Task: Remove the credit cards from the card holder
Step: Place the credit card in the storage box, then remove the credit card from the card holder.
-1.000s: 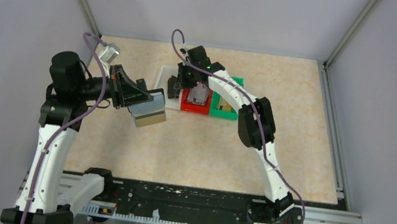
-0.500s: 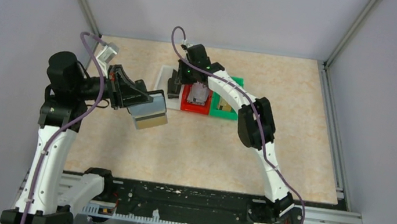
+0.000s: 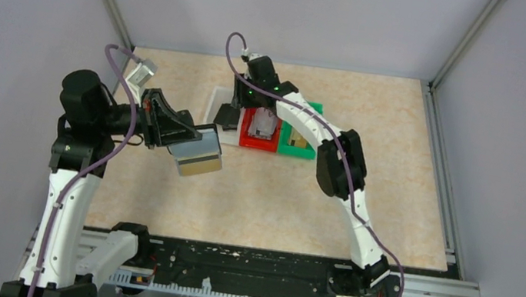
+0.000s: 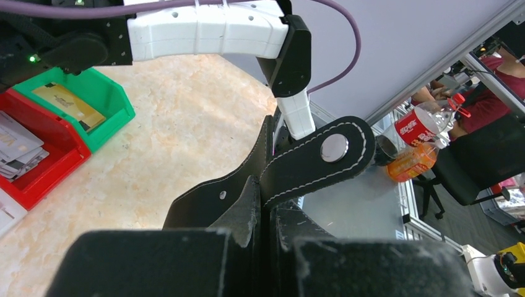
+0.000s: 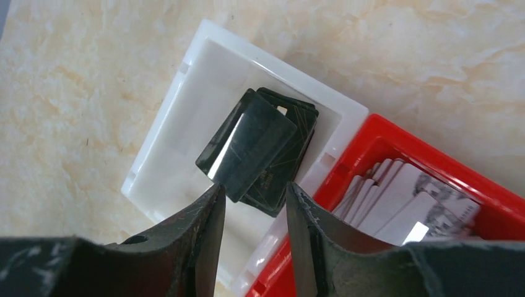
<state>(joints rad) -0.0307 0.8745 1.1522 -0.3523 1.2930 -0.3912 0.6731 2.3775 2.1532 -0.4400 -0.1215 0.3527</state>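
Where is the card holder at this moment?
Top view, left of centre: the card holder is clamped in the left gripper, off the table, just nearer and to the left of the white bin.

Open tabletop (image 3: 393, 198) to the right of the bin row and in front of it. White bin (image 3: 213, 106), red bin (image 3: 256, 144) and green bin (image 3: 297, 152) touch, centre rear. Right arm (image 3: 303, 119) arches over the red and green bins. Right pincer (image 5: 255, 187), jaws parted, hangs over the black cards (image 5: 260, 145) in the white bin. Left pincer (image 4: 265, 247), clamped on the card holder (image 4: 309, 164), occupies the air left of centre. Walls (image 3: 287, 12) close three sides.
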